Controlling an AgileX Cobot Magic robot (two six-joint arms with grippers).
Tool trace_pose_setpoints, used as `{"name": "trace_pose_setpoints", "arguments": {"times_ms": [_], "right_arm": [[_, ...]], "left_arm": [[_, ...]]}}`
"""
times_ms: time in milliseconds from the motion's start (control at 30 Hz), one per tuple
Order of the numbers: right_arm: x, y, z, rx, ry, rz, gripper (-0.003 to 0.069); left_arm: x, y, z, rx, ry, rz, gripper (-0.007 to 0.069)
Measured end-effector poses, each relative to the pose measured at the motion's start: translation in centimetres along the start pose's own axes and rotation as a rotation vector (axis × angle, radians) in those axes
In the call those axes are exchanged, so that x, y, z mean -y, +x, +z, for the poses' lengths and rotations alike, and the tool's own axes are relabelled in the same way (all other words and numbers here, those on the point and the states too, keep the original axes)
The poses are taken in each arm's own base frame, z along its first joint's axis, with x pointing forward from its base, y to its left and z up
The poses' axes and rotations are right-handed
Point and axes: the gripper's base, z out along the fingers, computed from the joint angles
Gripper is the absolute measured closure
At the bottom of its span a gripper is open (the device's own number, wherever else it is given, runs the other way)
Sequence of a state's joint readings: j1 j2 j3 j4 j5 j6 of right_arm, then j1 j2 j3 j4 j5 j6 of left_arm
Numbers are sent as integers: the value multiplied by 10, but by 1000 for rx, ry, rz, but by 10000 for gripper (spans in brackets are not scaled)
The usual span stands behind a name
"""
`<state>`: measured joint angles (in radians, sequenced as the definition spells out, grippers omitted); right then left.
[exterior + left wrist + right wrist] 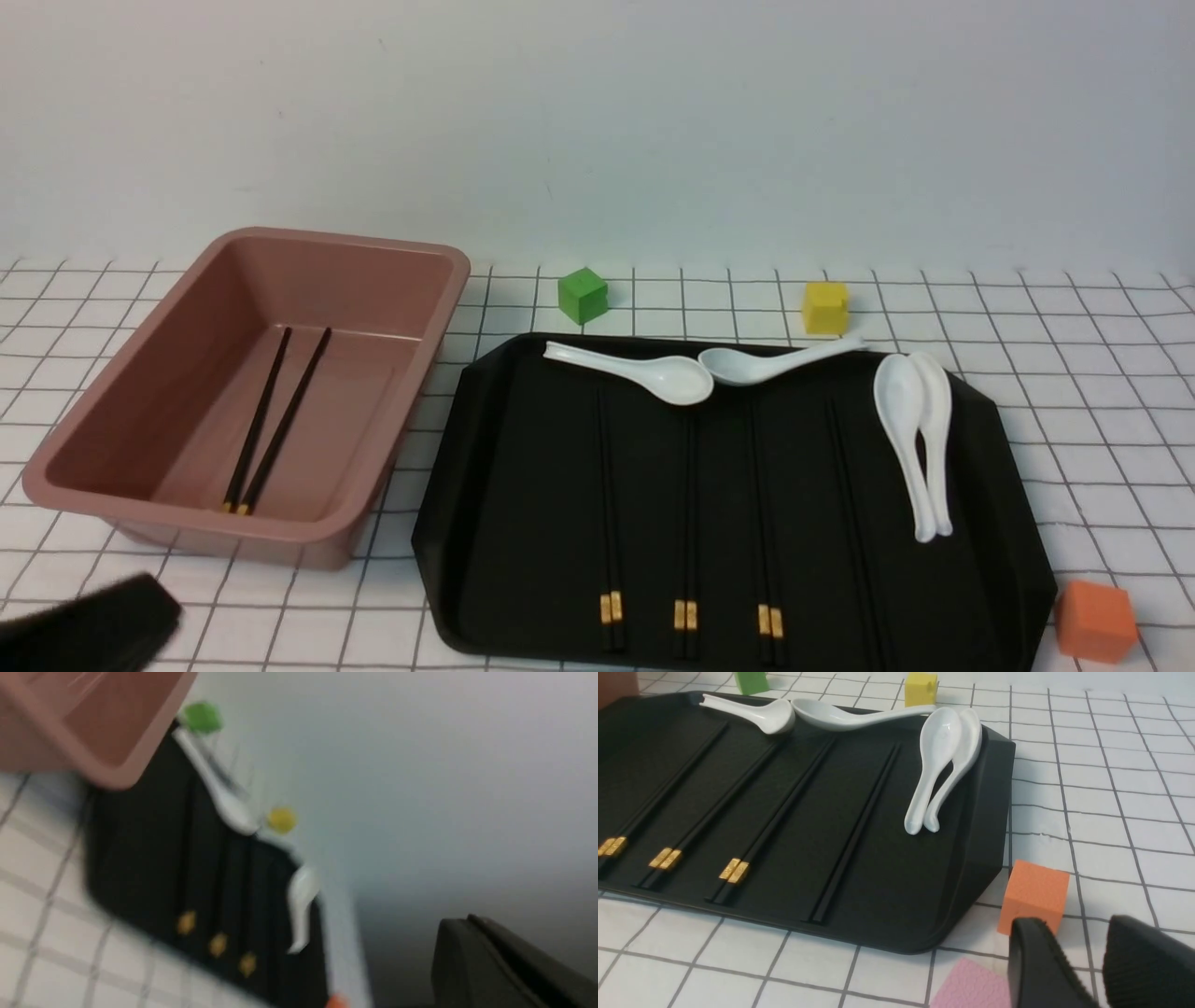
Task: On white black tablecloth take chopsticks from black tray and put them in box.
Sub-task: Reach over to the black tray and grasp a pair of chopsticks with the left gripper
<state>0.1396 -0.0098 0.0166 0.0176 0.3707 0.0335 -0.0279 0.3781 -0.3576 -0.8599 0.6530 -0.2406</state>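
Note:
The pink box [140,392] stands at the left on the grid tablecloth [1074,373], with one pair of black chopsticks [275,420] inside. The black tray [523,523] beside it holds three gold-banded pairs [688,523] and a fourth pair [854,523] whose band does not show. My left gripper [84,625] is a blurred shape low in front of the box. In the blurred left wrist view its fingers [469,919] look pressed together and empty. My right gripper [1073,926] is open and empty over the cloth, off the tray's right front corner [971,882].
Several white spoons [910,448] lie on the tray's far and right parts. A green cube [583,295] and a yellow cube [825,307] sit behind the tray. An orange cube [1034,893] and a flat pink piece [971,984] lie by my right gripper.

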Motion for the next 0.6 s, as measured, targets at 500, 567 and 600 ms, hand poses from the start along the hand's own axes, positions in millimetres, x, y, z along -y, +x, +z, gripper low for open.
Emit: {"name": "trace_pose_setpoints", "arguments": {"times_ms": [500, 567, 600], "right_arm": [[0, 0, 0, 0, 0, 0, 419], [0, 0, 0, 0, 0, 0, 419], [0, 0, 0, 0, 0, 0, 419]], "left_arm": [[24, -15, 137, -776, -562, 246, 637], [39, -5, 157, -734, -562, 296, 634], [46, -4, 168, -701, -559, 328, 624]]}}
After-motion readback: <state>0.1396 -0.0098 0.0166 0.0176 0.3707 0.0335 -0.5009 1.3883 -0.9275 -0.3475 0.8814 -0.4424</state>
